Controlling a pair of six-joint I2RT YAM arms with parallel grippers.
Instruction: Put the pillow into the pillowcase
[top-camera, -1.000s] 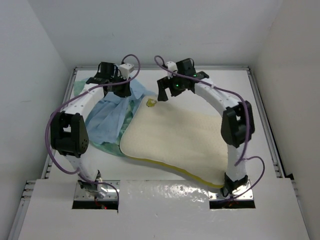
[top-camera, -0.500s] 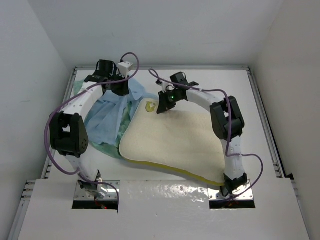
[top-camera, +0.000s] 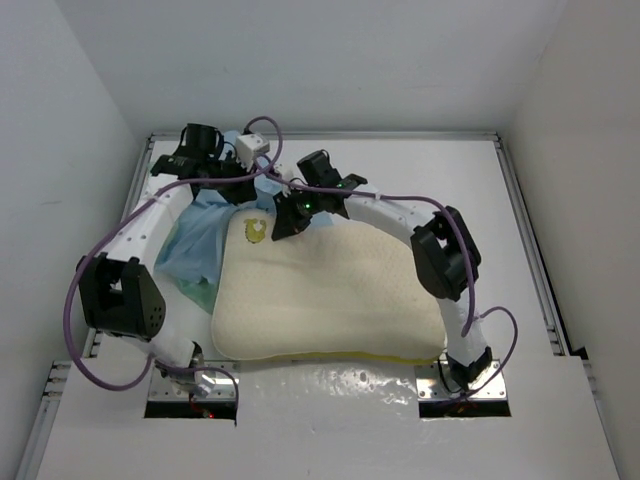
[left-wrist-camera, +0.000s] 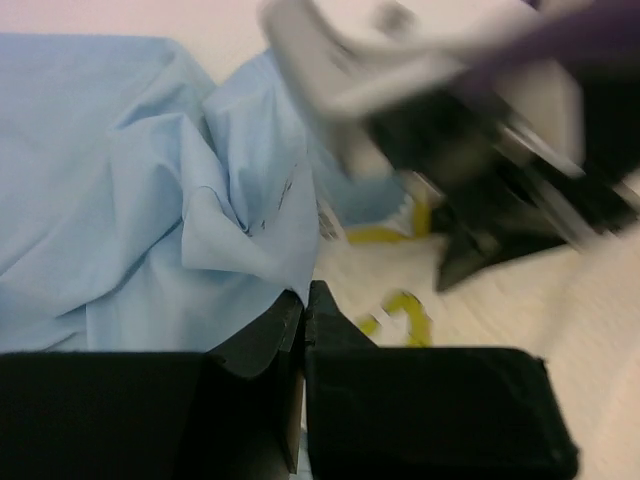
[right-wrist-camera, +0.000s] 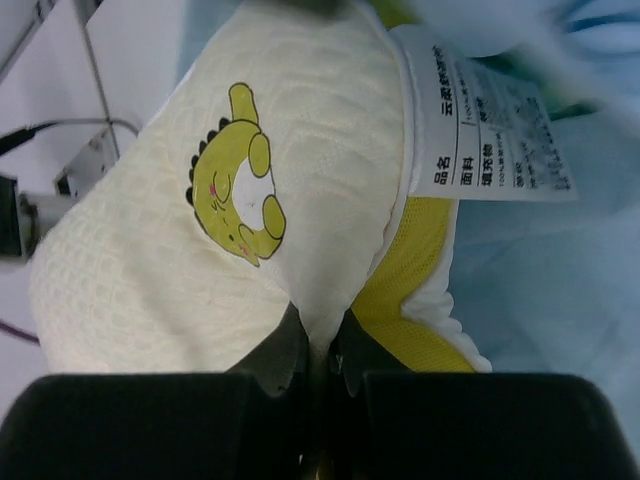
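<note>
The cream-white pillow (top-camera: 330, 300) lies across the middle of the table, its yellow edge band (right-wrist-camera: 405, 280) and a small yellow dinosaur mark (top-camera: 256, 229) at its far left corner. My right gripper (top-camera: 283, 222) is shut on a pinched fold of that corner (right-wrist-camera: 318, 335). The light blue pillowcase (top-camera: 195, 240) lies crumpled at the far left, touching the pillow's left end. My left gripper (left-wrist-camera: 303, 295) is shut on an edge of the pillowcase (left-wrist-camera: 130, 200), just left of the pillow corner. A white care label (right-wrist-camera: 490, 120) hangs off the pillow.
White walls enclose the table (top-camera: 450, 170) on three sides, with metal rails along the left (top-camera: 140, 185) and right edges. Purple cables (top-camera: 90, 270) loop off both arms. The arm bases sit at the near edge (top-camera: 190, 375).
The right gripper has shut on the pillow's far left corner and dragged the pillow left, toward the pillowcase. The left arm has shifted a little left, still holding the cloth.
</note>
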